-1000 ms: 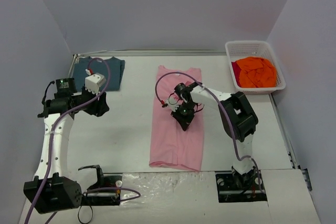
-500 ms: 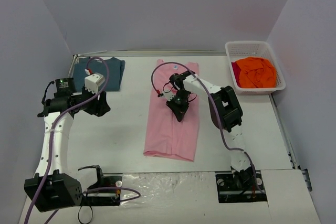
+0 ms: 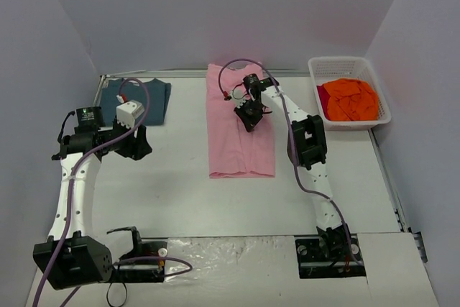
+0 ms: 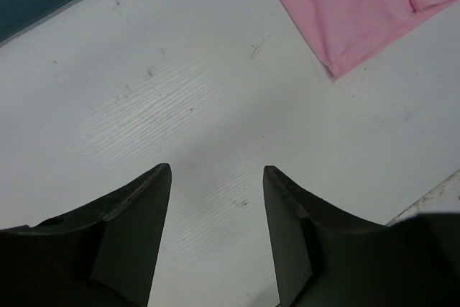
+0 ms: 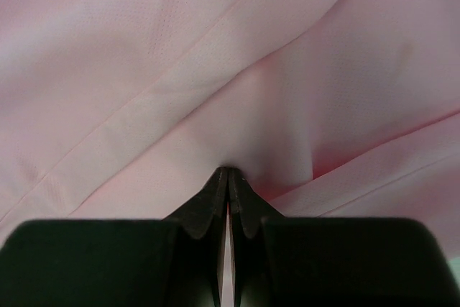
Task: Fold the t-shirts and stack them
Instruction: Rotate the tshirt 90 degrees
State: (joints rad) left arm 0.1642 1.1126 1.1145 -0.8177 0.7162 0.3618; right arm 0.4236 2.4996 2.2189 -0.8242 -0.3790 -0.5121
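The right arm (image 3: 309, 145) is stretched far across the table (image 3: 180, 192), nearly straight, with its wrist bent down so that the right gripper (image 5: 228, 176) meets the light pink t-shirt (image 3: 241, 145) on its far half. In the wrist view the two dark fingers are pressed together with a small ridge of the pink knit nipped between their tips, and soft creases fan out from that pinch across a stitched hem. The shirt lies as a long, narrow folded strip down the middle of the table; its far end seems to ride up against the back wall (image 3: 215, 19), though the edge there is hard to make out. The left arm (image 3: 72, 185) stands raised and bent at the elbow. The left gripper (image 4: 215, 170) is about half open above bare white tabletop. The dark teal-blue t-shirt (image 3: 151, 98) lies folded flat at the far left, partly hidden by that arm. The orange t-shirt (image 3: 350, 98) sits crumpled in the white mesh basket (image 3: 343, 62) at the far right.
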